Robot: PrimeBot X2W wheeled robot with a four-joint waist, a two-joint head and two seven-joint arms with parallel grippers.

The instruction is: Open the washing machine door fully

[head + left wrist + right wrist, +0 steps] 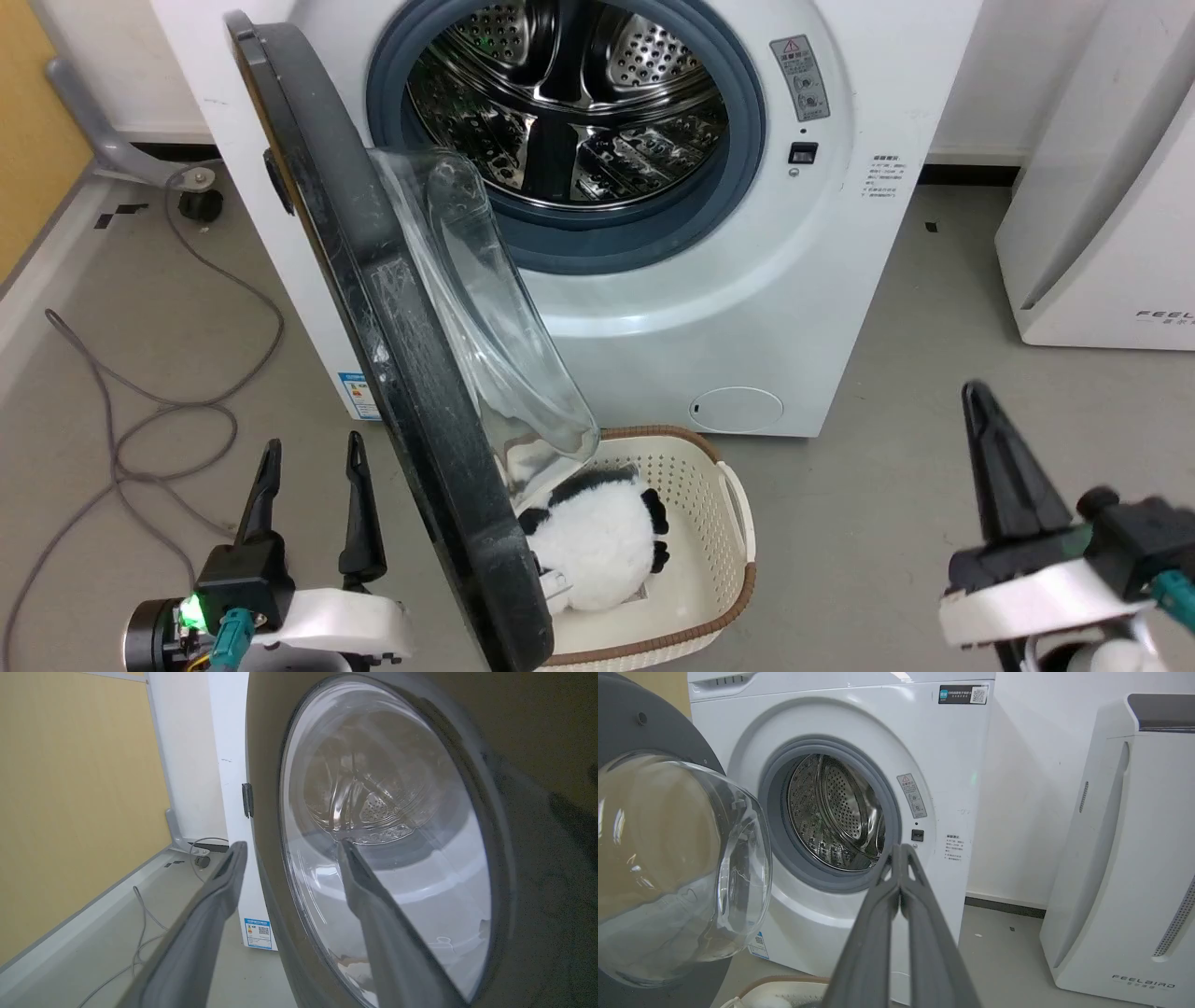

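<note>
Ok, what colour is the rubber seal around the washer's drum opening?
The rubber seal is a dull blue-grey, clearest in the head view.

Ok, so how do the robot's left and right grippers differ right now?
The left gripper has its jaws spread apart; the right gripper has its jaws pressed together. The left gripper sits close beside the outer face of the large round glossy black washing machine door; the right gripper is well apart from it, over grey floor. Both are long and dark, point toward the white washing machine, and hold nothing.
</note>
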